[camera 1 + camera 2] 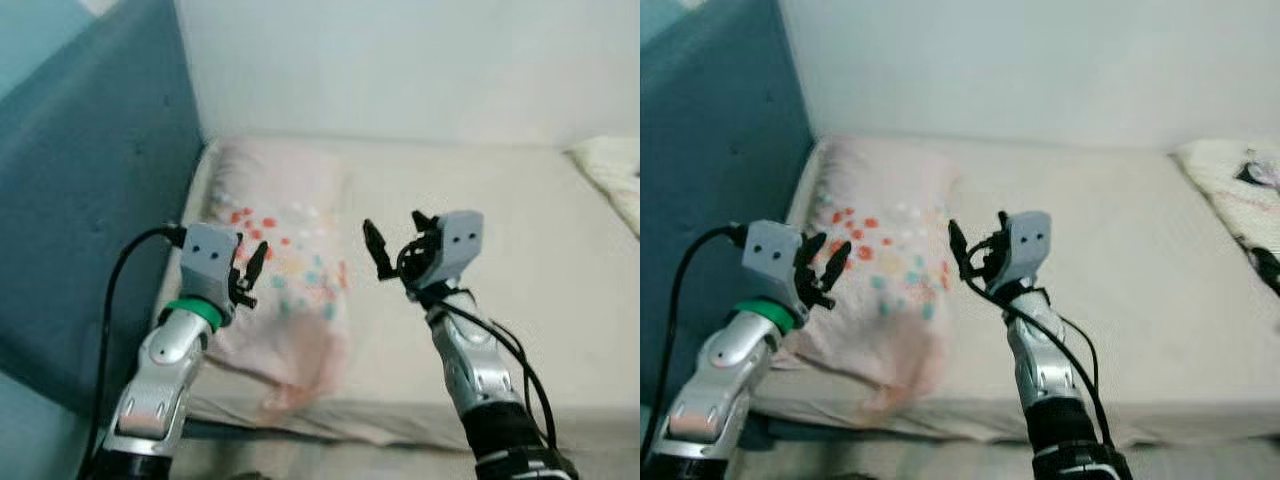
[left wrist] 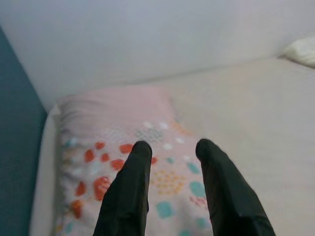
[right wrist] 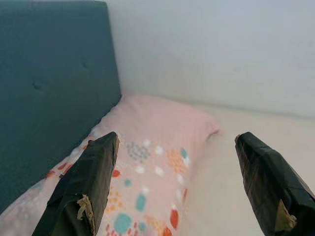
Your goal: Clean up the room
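text: none legible | labels: none | brands: none | numbers: none

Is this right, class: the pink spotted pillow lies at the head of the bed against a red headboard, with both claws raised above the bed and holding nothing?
Not quite. The headboard is teal, not red, as the right wrist view shows. The rest stands: the pink spotted pillow lies against it, and the left claw and right claw hang above the bed, holding nothing.

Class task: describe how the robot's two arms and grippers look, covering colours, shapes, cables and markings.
Both arms are silver metal with grey box-shaped wrist housings. The left gripper and right gripper each have two long black fingers. A green ring circles the left wrist. Black cables trail from both.
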